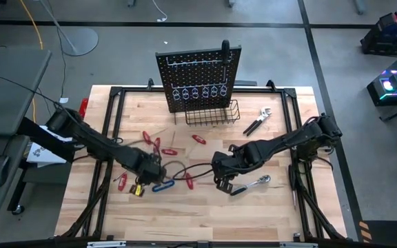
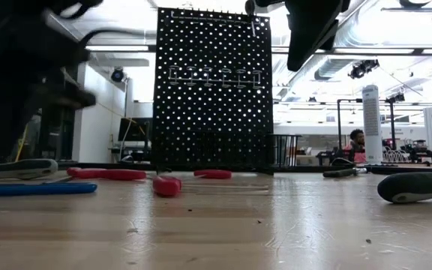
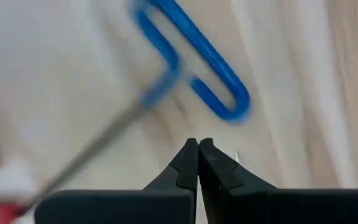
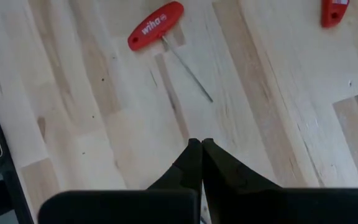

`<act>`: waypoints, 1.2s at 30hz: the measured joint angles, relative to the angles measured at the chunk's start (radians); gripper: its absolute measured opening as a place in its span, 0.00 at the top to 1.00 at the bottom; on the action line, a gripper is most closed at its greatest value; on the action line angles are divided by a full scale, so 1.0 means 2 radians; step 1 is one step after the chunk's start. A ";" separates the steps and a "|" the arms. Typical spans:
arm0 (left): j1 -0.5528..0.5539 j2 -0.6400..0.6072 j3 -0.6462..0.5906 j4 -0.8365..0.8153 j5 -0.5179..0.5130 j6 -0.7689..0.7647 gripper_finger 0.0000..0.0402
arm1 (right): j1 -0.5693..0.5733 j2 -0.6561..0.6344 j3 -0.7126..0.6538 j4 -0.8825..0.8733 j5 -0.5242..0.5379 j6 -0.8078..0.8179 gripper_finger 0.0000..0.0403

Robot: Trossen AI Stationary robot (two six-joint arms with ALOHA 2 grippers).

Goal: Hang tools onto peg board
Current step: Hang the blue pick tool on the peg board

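The black peg board (image 1: 198, 77) stands upright at the table's far side, with wire hooks and a wire basket (image 1: 212, 114) at its base; it also shows in the low view (image 2: 212, 90). A blue T-handle key (image 1: 163, 186) lies flat on the wood. My left gripper (image 3: 198, 146) hovers shut just above and beside it (image 3: 191, 56), pointing down. My right gripper (image 4: 201, 146) is shut above bare wood, next to the chrome ratchet (image 1: 251, 184). A red T-handle tool (image 4: 156, 26) lies beyond it. Several red-handled tools (image 1: 158, 146) lie scattered mid-table.
Silver-headed pliers lie to the right near the basket. A black-handled tool (image 1: 226, 49) sits at the board's top. A small yellow-and-black item (image 1: 138, 191) and a red tool (image 1: 121, 181) lie near my left gripper. Black frame rails (image 1: 109, 131) border the table.
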State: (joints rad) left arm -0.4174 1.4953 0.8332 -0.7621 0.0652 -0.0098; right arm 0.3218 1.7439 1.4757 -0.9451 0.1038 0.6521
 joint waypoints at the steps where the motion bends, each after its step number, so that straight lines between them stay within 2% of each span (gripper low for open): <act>1: -0.006 0.011 -0.001 0.004 0.001 0.012 1.00 | 0.001 0.000 0.000 0.000 0.000 -0.002 1.00; 7: -0.020 0.091 0.010 0.011 0.023 0.010 1.00 | 0.005 0.000 0.000 -0.001 -0.001 -0.002 1.00; 12: -0.026 0.127 0.040 0.015 0.038 0.022 1.00 | 0.006 0.000 0.000 -0.004 -0.001 -0.003 1.00; 15: -0.019 0.148 0.070 0.106 0.039 0.038 1.00 | 0.006 0.000 0.000 -0.008 -0.002 -0.003 1.00; 17: -0.008 0.155 0.082 0.129 0.030 0.045 1.00 | 0.006 -0.005 0.000 -0.010 -0.001 -0.003 1.00; 21: 0.015 0.178 0.110 0.246 -0.006 0.047 1.00 | 0.007 -0.023 0.000 -0.018 0.000 -0.008 1.00; 23: 0.025 0.184 0.125 0.268 -0.006 0.047 1.00 | 0.007 -0.037 0.000 -0.030 0.006 -0.007 1.00; 25: 0.031 0.185 0.141 0.258 -0.003 0.044 1.00 | 0.008 -0.055 0.000 -0.045 0.016 0.004 1.00; 31: 0.042 0.127 0.153 0.130 0.004 0.032 1.00 | 0.014 -0.090 0.000 -0.064 0.044 0.029 1.00; 33: 0.035 0.116 0.143 0.105 0.006 0.031 1.00 | 0.016 -0.090 -0.004 -0.055 0.041 0.032 1.00; 36: 0.018 0.091 0.100 0.114 0.021 -0.002 1.00 | 0.022 -0.090 -0.042 -0.006 0.011 0.034 1.00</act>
State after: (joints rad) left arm -0.3821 1.6783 1.0325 -0.5333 0.1065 -0.0138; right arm 0.3656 1.5631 1.3926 -0.9578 0.1253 0.7195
